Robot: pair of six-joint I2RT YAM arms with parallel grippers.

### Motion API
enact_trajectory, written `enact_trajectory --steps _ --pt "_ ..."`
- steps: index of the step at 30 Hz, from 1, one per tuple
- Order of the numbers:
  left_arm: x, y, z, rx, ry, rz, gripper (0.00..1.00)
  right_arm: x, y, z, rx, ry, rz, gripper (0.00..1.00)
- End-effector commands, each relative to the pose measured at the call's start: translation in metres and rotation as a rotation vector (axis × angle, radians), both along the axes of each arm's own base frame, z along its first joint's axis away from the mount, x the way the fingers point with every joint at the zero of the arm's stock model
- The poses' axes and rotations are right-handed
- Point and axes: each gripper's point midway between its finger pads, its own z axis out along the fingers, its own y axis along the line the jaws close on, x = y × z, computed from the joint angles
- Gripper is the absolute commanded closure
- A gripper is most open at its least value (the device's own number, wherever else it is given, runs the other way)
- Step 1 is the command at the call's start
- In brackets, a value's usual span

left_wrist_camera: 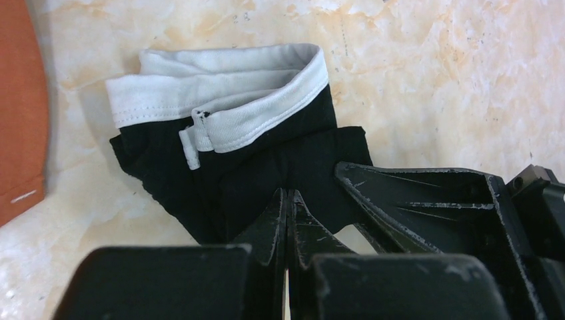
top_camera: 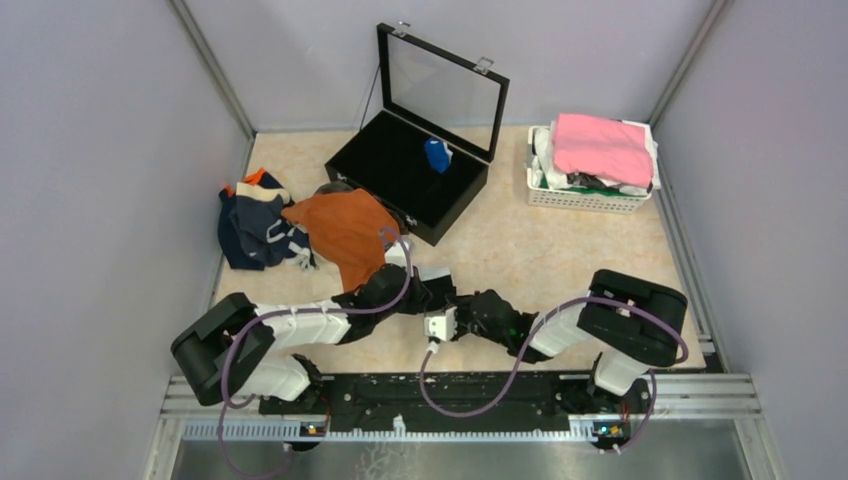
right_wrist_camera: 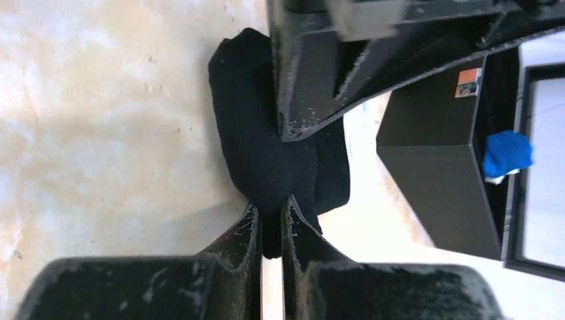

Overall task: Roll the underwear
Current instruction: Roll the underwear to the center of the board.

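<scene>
A black underwear with a white waistband lies folded on the marbled tabletop. My right gripper is shut on a bunched end of its black cloth. My left gripper is shut, with its tips resting on the black fabric and nothing seen between them. In the top view both grippers, left and right, meet over the garment and hide most of it. A rust-orange cloth and a navy pile lie at the left.
An open black case with a raised glass lid stands at the back and holds a blue roll. At the back right, a white basket carries a pink folded cloth. Grey walls close three sides.
</scene>
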Motion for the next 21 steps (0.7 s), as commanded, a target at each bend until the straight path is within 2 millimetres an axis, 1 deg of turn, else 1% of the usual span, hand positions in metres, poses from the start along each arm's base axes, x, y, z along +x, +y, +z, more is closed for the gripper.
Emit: enact_trajectory --steps 1,3,7,10,13,21 --pt "-0.019 0.028 -0.019 0.117 0.074 -0.004 1.00 -0.013 0.001 -0.005 0.062 0.304 -0.161 1.00" --pt "-0.015 0.025 0.000 0.085 0.040 0.003 1.00 -0.022 0.002 -0.005 0.078 0.389 -0.177 1.00" --pt "-0.009 0.027 0.026 0.058 -0.015 0.025 1.00 -0.044 0.007 -0.005 0.125 0.552 -0.171 1.00" --pt "-0.006 0.032 0.034 0.063 -0.033 0.041 1.00 -0.059 0.011 -0.008 0.121 0.675 -0.179 1.00" --pt "-0.006 0.039 0.038 0.070 -0.048 0.059 1.00 -0.069 0.013 -0.008 0.126 0.769 -0.198 1.00" --pt "-0.010 0.058 0.047 0.074 -0.068 0.100 1.00 -0.098 0.023 0.006 0.198 1.029 -0.190 1.00"
